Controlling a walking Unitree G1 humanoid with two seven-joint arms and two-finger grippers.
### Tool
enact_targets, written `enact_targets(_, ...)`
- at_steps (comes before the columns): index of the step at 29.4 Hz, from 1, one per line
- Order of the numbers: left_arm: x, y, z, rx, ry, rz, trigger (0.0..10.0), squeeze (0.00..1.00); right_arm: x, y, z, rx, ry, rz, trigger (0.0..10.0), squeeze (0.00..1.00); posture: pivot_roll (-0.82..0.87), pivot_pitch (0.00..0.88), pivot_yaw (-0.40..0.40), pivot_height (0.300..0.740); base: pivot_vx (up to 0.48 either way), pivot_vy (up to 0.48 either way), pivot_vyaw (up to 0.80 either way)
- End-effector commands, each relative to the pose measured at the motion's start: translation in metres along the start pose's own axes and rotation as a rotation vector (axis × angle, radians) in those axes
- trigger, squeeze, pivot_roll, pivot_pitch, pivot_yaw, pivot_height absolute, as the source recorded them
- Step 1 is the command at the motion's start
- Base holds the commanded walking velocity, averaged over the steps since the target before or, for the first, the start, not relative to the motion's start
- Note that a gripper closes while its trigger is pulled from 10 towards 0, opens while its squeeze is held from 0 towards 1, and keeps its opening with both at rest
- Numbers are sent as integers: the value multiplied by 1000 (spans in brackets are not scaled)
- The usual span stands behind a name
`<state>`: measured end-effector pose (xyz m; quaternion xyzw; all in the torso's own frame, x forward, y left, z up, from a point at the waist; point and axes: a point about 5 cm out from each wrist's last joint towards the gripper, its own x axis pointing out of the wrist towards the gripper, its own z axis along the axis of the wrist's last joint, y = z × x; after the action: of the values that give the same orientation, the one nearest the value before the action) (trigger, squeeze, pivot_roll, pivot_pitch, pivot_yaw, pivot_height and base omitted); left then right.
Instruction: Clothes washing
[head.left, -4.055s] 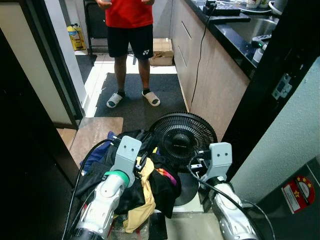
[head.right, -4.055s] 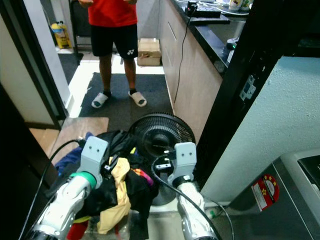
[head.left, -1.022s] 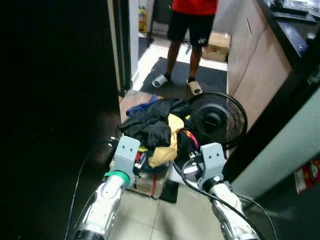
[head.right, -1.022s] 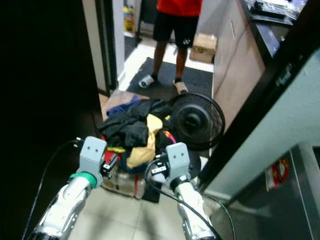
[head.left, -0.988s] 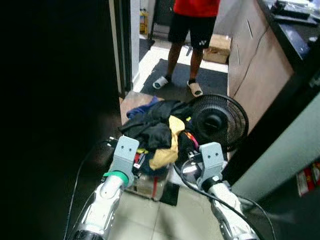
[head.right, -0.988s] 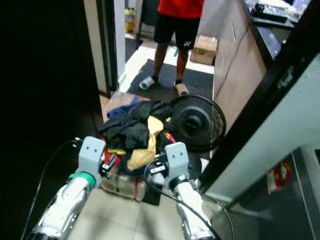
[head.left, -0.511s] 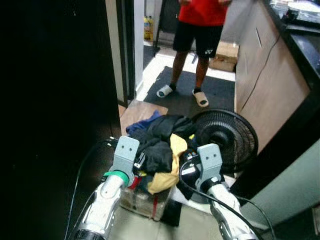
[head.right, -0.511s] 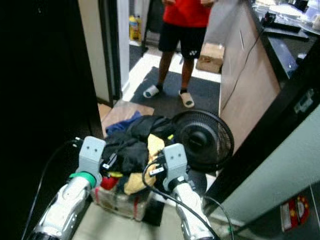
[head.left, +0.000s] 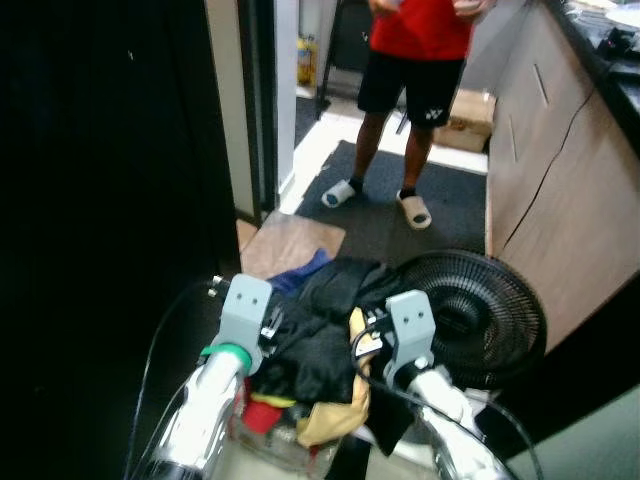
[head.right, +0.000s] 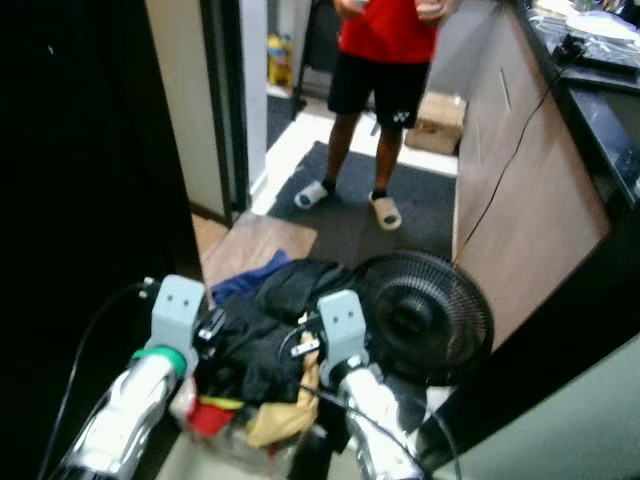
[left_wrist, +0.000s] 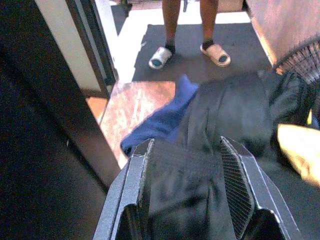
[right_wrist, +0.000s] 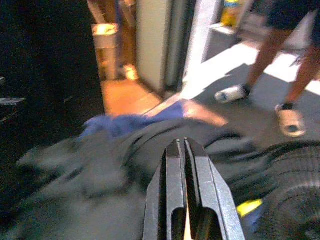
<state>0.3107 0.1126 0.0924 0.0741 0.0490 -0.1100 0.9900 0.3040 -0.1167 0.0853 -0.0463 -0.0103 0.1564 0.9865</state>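
So we stand over clothes pile (head.left: 320, 350), heaped just left of fan (head.left: 470, 318). Left gripper (left_wrist: 187, 165) spread wide above dark garment; right gripper (right_wrist: 184, 165) pinched closed, empty. Risk: right arm snags fan grille; person (head.left: 415, 60) stands beyond pile.

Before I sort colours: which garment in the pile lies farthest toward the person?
The blue garment: it spills off the pile's far edge onto the wooden mat, beyond the black clothes and the yellow piece.

Soft motion blur throughout, worst in the right wrist view; daylight brightens the far floor, while the left side sits in deep shadow.
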Motion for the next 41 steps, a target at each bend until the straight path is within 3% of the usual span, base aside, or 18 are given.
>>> enact_targets(1,-4,3,-11,14,46,4,10000,0,-2,5,-4,8,14,10,10000,0,71,19,1,740,0,0,0)
enact_targets(4,-7,1,-23,38,87,-23,10000,0,-2,5,-5,8,16,9,10000,0,72,22,2,740,0,0,0)
enact_targets(6,-13,2,-42,53,140,-32,10000,0,-3,7,-8,8,23,11,10000,0,71,28,3,740,0,0,0)
enact_targets(11,-20,4,-55,71,167,-41,10000,0,-6,10,-11,11,31,13,10000,0,72,36,3,740,0,0,0)
enact_targets(13,-27,7,-66,148,186,-62,10000,0,-10,10,-18,15,54,10,10000,0,74,50,0,740,0,0,0)
enact_targets(19,-31,8,-74,217,202,-81,10000,0,-13,11,-22,16,67,11,10000,0,76,64,1,740,0,0,0)
enact_targets(20,-33,9,-77,235,213,-84,10000,122,-14,12,-22,16,67,13,10000,0,72,85,0,740,0,0,0)
enact_targets(23,-33,9,-77,235,213,-84,10000,122,-14,12,-22,16,67,13,10000,0,72,85,0,740,0,0,0)
enact_targets(24,-34,10,-79,251,219,-85,10000,992,-14,14,-20,18,62,19,10000,0,70,113,1,740,0,0,0)
enact_targets(36,-26,11,-73,256,189,-89,10000,1000,9,21,16,58,-56,35,10000,0,65,184,10,740,0,0,0)
enact_targets(41,-23,12,-70,253,184,-74,10000,1000,10,24,17,76,-56,56,10000,0,67,172,8,740,0,0,0)
